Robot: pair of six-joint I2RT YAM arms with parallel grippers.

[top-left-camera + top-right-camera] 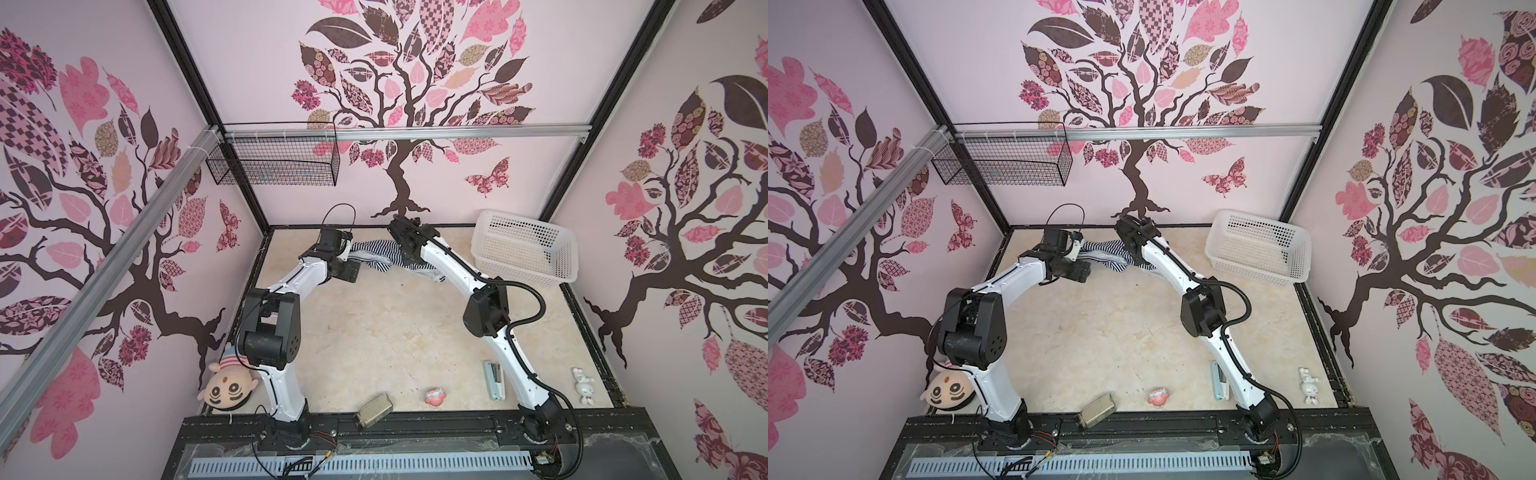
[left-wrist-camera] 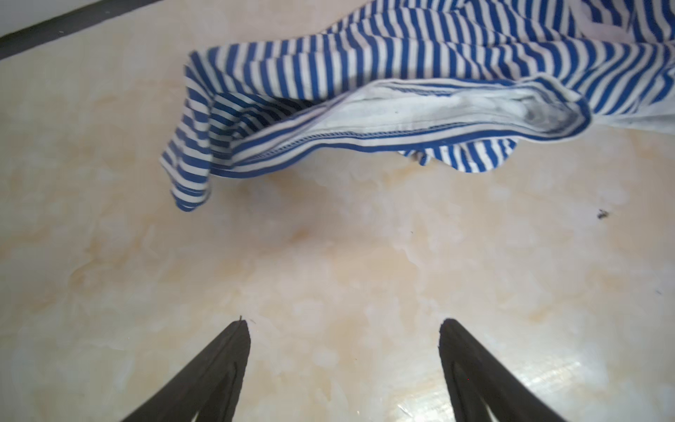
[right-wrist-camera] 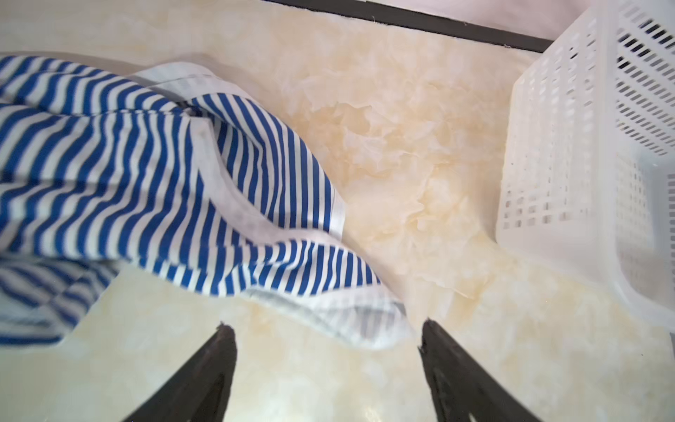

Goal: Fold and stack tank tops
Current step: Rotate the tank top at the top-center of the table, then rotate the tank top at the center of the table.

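Tank top [image 1: 376, 258], where does it lie?

Crumpled on the table [image 1: 395, 332], just beside the basket [image 1: 519, 266] on the side away from the wall, near the far edge.

Which way does it run?

Its long axis goes straight away from the basket, along that far edge, so one end is by each arm.

Is either arm holding it?

No. The left gripper [image 2: 345, 323] is spread wide and empty, over bare table, with the hem of the far-from-basket end ahead of its tips and clearly apart from them. The right gripper [image 3: 327, 325] is also wide and empty.

Which is nearer?

The right, I'd say. A pale corner of the basket-side end lies just ahead of its tips, almost between them. A short reach forward looks enough there, while the left has to cross open table first.
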